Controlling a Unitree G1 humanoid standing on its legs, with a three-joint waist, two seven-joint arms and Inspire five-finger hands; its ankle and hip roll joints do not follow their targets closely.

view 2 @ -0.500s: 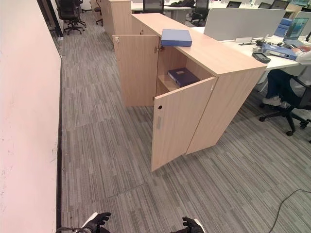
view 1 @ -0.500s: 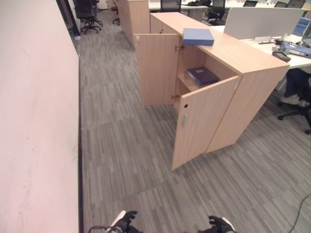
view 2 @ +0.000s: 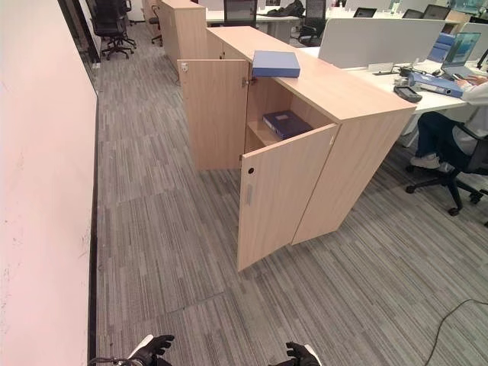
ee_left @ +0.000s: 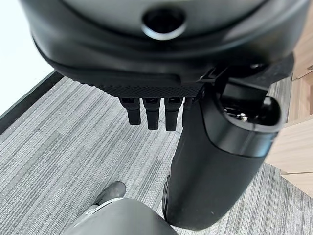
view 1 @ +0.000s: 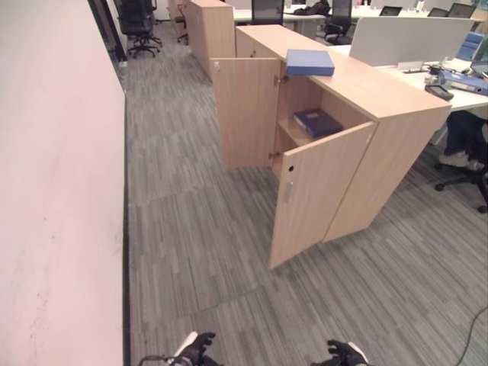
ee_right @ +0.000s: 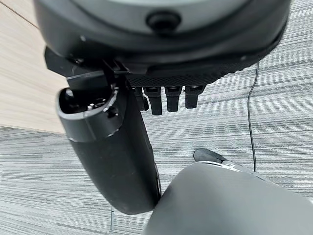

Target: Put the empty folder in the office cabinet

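A light blue folder [view 1: 310, 62] lies flat on top of the wooden office cabinet [view 1: 381, 88]. Both cabinet doors stand open: the far door [view 1: 248, 110] and the near door [view 1: 316, 191]. Inside, a dark blue folder [view 1: 317, 121] rests on the shelf. My left hand [view 1: 197, 349] and right hand [view 1: 345, 352] hang low at the near edge, far from the cabinet. In the left wrist view my left hand [ee_left: 215, 161] has straight fingers [ee_left: 151, 112] over carpet and holds nothing. The right hand [ee_right: 117, 156] looks the same in its wrist view.
A long white wall [view 1: 53, 191] runs along the left. Grey carpet [view 1: 198, 229] lies between me and the cabinet. A person sits on a chair [view 1: 465, 145] at a desk [view 1: 457, 80] right of the cabinet. A second cabinet [view 1: 213, 30] and office chairs [view 1: 137, 23] stand farther back.
The whole picture has shifted slightly, so the camera moved a little. The folders, the doors and both hands stand as before.
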